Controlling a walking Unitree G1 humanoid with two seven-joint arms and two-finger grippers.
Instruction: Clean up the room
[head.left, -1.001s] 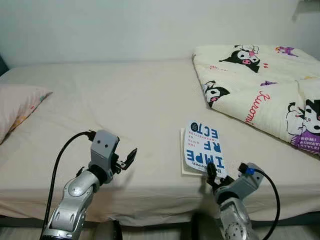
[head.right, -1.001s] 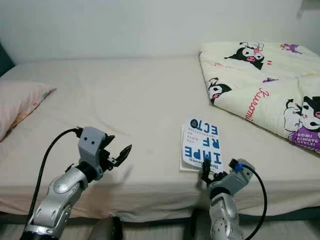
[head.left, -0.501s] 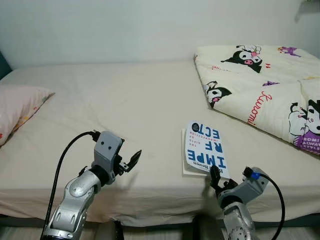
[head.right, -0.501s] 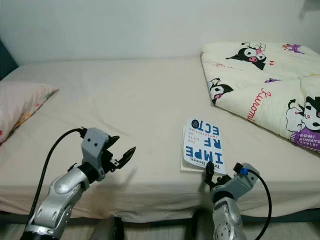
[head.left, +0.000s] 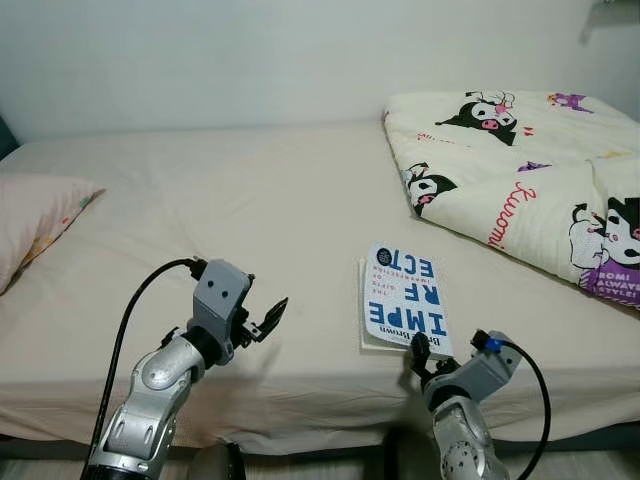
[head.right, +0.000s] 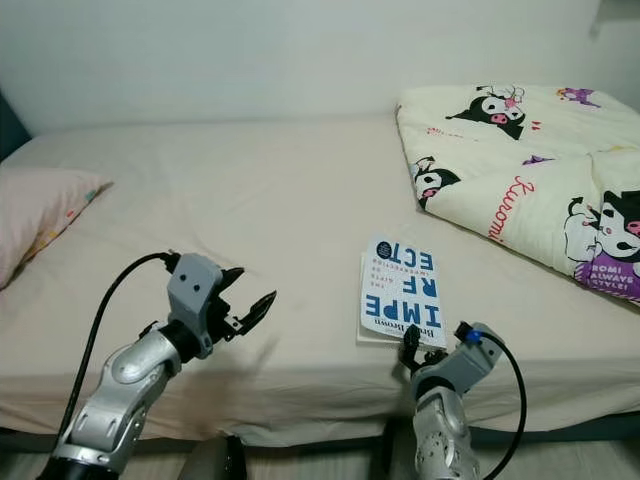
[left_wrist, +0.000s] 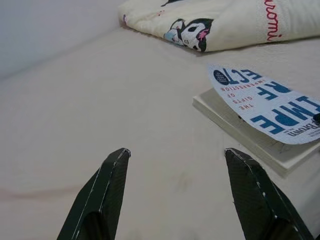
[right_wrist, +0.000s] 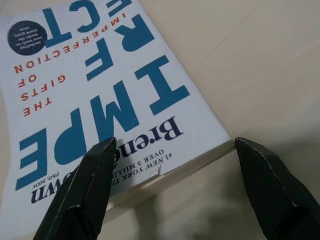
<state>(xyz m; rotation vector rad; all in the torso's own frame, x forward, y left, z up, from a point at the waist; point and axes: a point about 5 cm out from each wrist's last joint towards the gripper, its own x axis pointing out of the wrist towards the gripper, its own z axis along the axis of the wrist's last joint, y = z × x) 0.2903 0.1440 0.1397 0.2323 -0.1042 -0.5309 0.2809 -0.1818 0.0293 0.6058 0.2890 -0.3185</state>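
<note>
Paperback book (head.left: 402, 299) lay flat on the bed (head.left: 250, 200), near edge, right of centre, white cover with blue letters, its front cover curling up off the pages. Right gripper (head.left: 420, 352) sat at the book's near edge, arm bent up from below the mattress side, black fingers pointing toward the far wall; in the right wrist view its fingers (right_wrist: 85, 190) were spread wide apart with the book's near corner between them, not clamped on it. Left gripper (head.left: 262, 322) hovered over the bare sheet left of the book, well apart from it, forearm angled up and to the right, fingers (left_wrist: 107, 192) open, nothing held. Folded cartoon-print quilt (head.left: 520, 170) lay far right on the bed. Pink pillow (head.left: 35, 215) at the left edge
</note>
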